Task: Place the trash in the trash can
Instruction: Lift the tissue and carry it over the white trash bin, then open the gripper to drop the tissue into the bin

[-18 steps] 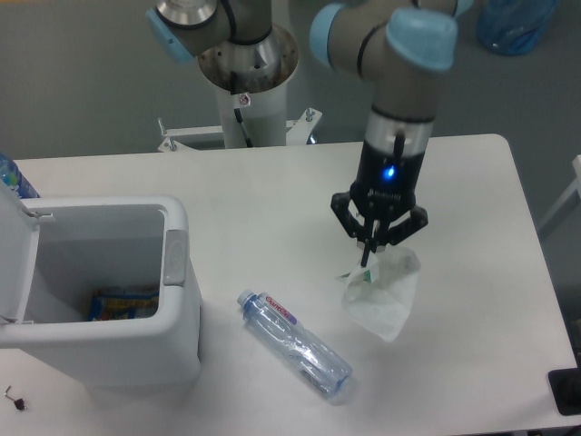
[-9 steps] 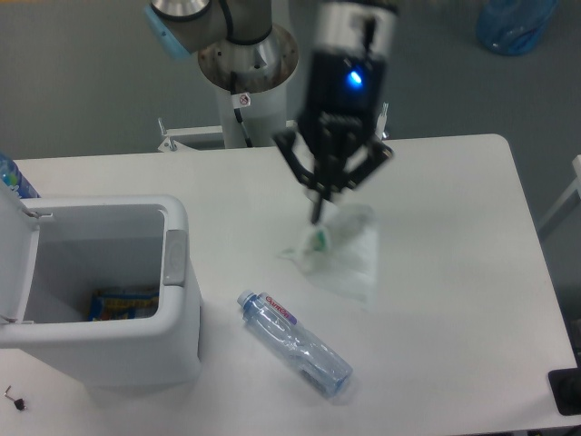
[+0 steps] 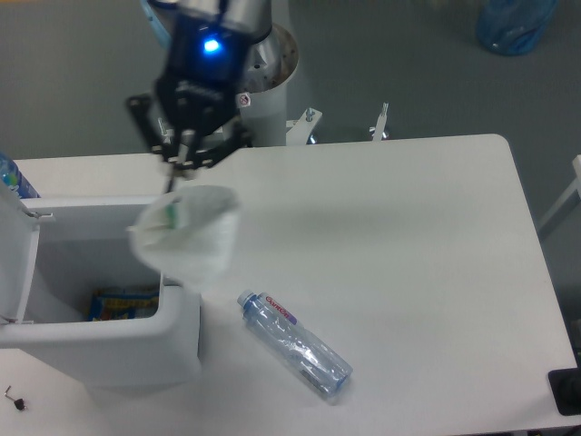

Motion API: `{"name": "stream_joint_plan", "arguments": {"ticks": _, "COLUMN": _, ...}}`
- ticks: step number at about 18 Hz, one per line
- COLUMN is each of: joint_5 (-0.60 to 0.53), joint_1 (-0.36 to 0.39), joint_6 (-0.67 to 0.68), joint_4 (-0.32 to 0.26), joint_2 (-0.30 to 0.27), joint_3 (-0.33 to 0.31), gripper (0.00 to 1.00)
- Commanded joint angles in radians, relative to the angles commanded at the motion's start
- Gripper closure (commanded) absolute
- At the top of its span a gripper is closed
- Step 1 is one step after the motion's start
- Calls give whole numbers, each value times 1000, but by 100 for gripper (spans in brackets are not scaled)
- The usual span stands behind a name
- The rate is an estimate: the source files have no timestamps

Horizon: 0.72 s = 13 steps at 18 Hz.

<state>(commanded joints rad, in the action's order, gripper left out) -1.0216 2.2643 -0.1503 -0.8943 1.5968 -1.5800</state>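
Observation:
My gripper [image 3: 172, 182] is shut on the crumpled whitish wrapper [image 3: 189, 238], which hangs in the air over the right rim of the trash can [image 3: 100, 350]. The trash can is a white boxy bin at the table's left, lid open, with a grey latch hidden behind the wrapper. The clear plastic bottle [image 3: 295, 346] with a blue cap and red-white label lies on the table to the right of the bin, apart from the gripper.
A colourful packet [image 3: 123, 304] lies inside the bin. The robot's base column [image 3: 259, 82] stands behind the table. A blue bottle top [image 3: 14, 177] shows at the far left edge. A blue bag [image 3: 513, 23] sits on the floor at top right.
The gripper has carried the wrapper up and to the left, from the table's right-middle across to above the bin's right rim. The bottle has not moved.

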Motion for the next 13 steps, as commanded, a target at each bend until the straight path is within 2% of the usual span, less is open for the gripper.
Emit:
{"name": "stream_joint_plan", "arguments": {"ticks": 6, "joint_5": 0, "joint_1": -57, "joint_6": -2, "joint_4": 0, "joint_2": 40, "joint_3": -15, "gripper": 94}}
{"name": "stream_joint_plan", "arguments": {"ticks": 7, "joint_5": 0, "joint_1": -63, "joint_6": -8, "joint_4": 2, "joint_2": 49, "joint_3": -17, "gripper": 85}}
{"name": "stream_joint_plan", "arguments": {"ticks": 10, "joint_5": -5, "joint_1": -66, "joint_6": -26, "joint_4": 12, "joint_2": 71, "joint_3": -11, "gripper": 31}}
{"name": "stream_joint_plan", "arguments": {"ticks": 11, "joint_5": -8, "joint_1": -66, "joint_6": -29, "joint_4": 9, "joint_2": 72, "joint_3": -8, "gripper": 17}}
{"name": "stream_joint_plan", "arguments": {"ticks": 13, "joint_5": -8, "joint_1": -66, "joint_6": -26, "joint_4": 8, "joint_2": 71, "joint_3": -6, "gripper": 6}}
